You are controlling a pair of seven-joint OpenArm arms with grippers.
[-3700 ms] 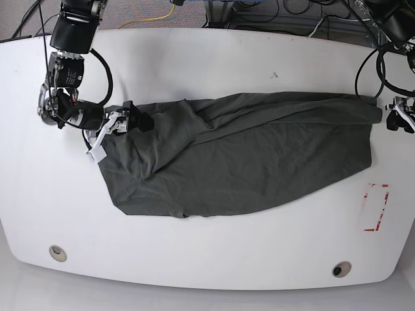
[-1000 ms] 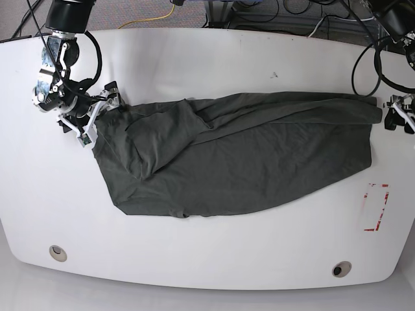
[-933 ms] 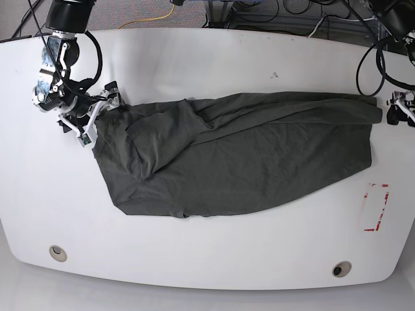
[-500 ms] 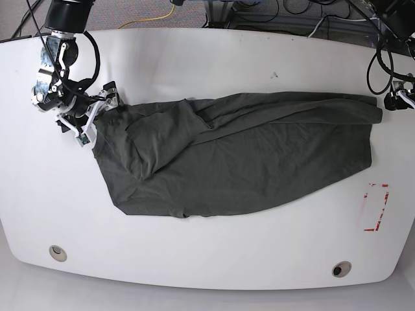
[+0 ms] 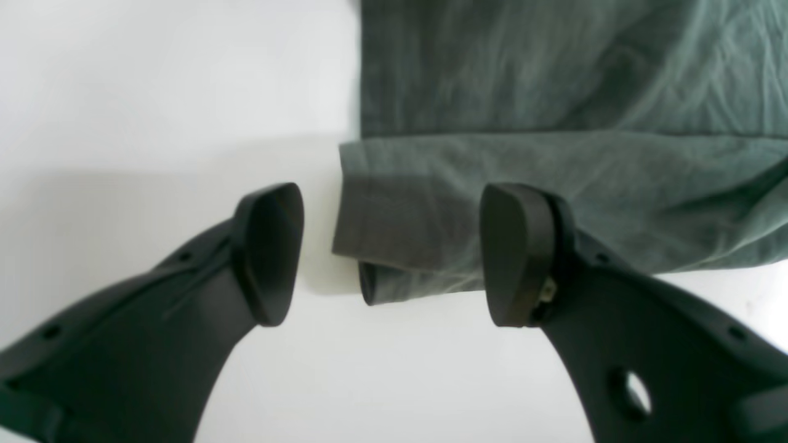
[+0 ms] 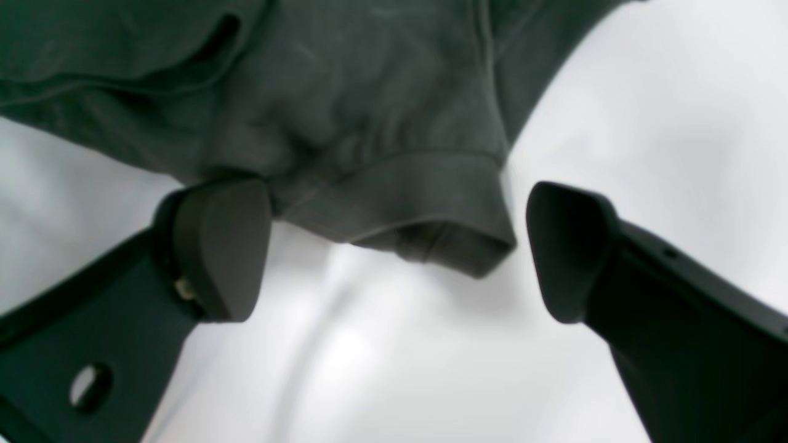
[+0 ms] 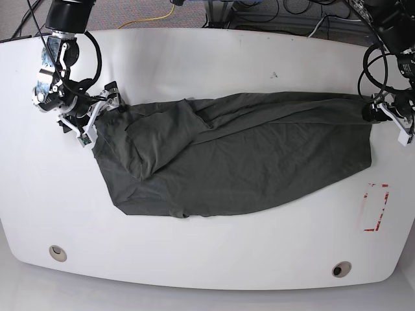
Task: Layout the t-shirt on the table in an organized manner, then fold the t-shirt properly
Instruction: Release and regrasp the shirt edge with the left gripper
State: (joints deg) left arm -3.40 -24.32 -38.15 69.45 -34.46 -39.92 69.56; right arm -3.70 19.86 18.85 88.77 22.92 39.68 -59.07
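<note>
While both claws gape, the left gripper [image 5: 391, 252] straddles a hem corner of the t-shirt [image 7: 240, 152] (unclamped). Right gripper [image 6: 397, 249]: wide apart around a sleeve cuff. Table [image 7: 214, 58]: white, bearing red tape rectangle [image 7: 376, 207].

Bare table [image 7: 214, 65] rings the t-shirt [image 7: 240, 155], unobstructed.

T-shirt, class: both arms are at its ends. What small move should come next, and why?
Probably close both grippers. The left gripper and right gripper stand open, each straddling a hemmed corner of the t-shirt, which lies bunched and creased on the table.
</note>
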